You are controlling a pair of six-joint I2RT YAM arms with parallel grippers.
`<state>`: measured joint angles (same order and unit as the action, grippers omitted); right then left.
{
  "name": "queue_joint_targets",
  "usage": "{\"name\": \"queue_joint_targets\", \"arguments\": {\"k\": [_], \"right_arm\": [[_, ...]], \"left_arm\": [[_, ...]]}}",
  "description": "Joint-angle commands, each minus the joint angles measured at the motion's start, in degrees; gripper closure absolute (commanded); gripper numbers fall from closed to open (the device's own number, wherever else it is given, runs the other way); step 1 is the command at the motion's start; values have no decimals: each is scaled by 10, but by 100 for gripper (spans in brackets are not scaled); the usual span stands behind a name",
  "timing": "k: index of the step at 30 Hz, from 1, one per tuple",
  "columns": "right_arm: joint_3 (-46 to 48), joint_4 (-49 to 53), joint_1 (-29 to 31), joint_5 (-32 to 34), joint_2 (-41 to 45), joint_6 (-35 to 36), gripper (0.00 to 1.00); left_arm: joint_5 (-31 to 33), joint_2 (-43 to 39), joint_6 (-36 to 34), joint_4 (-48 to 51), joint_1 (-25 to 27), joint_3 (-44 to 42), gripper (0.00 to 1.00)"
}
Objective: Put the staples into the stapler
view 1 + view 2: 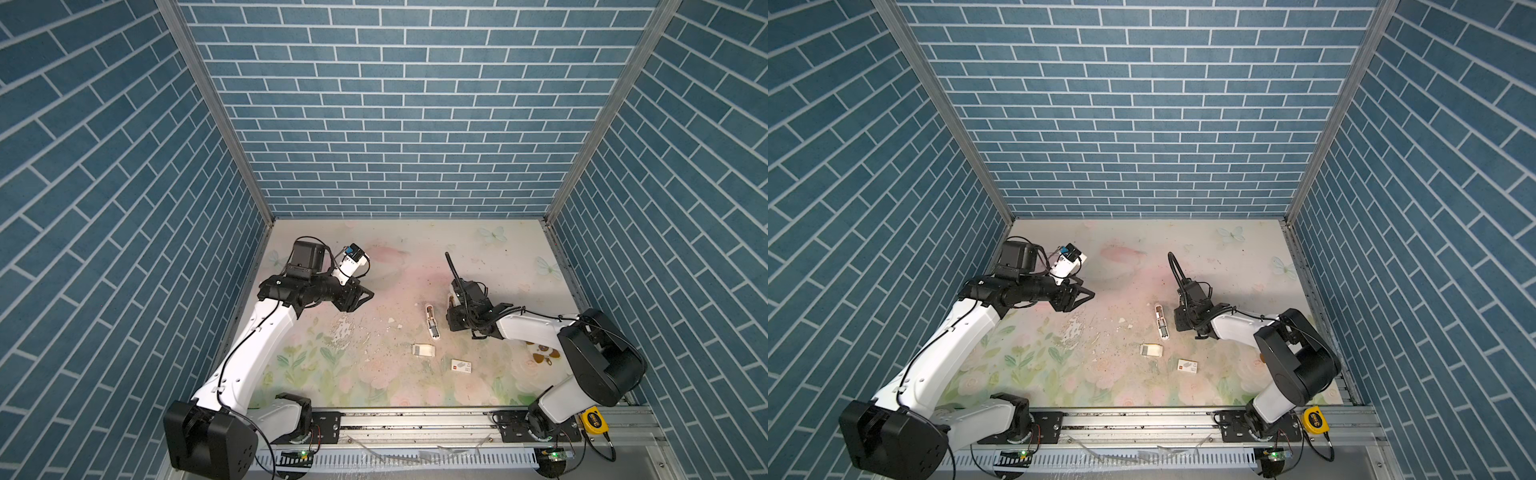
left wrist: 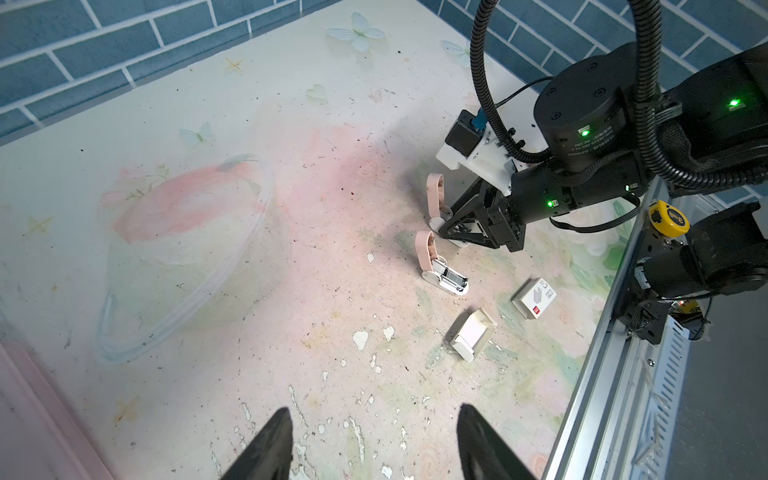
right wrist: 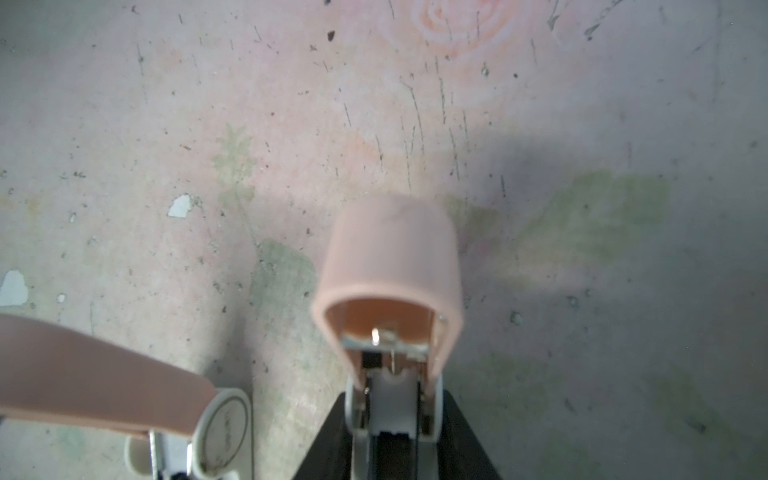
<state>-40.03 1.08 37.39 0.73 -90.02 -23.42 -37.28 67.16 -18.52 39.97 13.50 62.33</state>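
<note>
Two staplers with pink lids and white bases are in view. My right gripper (image 1: 451, 308) (image 2: 445, 232) (image 3: 392, 415) is shut on the base of one stapler (image 2: 435, 195) (image 3: 392, 266), whose lid is raised. The other stapler (image 1: 432, 326) (image 1: 1161, 323) (image 2: 440, 272) lies open on the mat just beside it. The staples sit in a cream-white tray (image 1: 423, 350) (image 1: 1151, 350) (image 2: 471, 334) nearer the front. My left gripper (image 1: 361, 297) (image 1: 1084, 296) (image 2: 374, 449) hangs open and empty above the mat, far to the left.
A flat white card sleeve with a red square (image 1: 461, 365) (image 1: 1187, 365) (image 2: 534, 297) lies right of the tray. A yellow tape measure (image 1: 594, 417) (image 1: 1314, 417) rests on the front rail. Blue brick walls enclose three sides.
</note>
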Motion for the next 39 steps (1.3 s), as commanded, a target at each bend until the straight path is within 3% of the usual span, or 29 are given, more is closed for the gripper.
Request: {"name": "queue_joint_targets", "arguments": {"k": [1, 13, 24, 31, 39], "right_arm": [[-11, 23, -1, -16, -7, 21, 67], [5, 22, 7, -10, 11, 11, 60], [3, 65, 8, 13, 91, -5, 57], [22, 144, 28, 40, 202, -81, 59], [-18, 234, 149, 95, 243, -224, 62]], "left_arm": [[0, -6, -3, -2, -4, -4, 35], [0, -10, -2, -1, -4, -5, 35], [-1, -15, -1, 1, -4, -2, 35], [-5, -18, 2, 1, -4, 1, 35], [-8, -3, -1, 0, -4, 9, 35]]}}
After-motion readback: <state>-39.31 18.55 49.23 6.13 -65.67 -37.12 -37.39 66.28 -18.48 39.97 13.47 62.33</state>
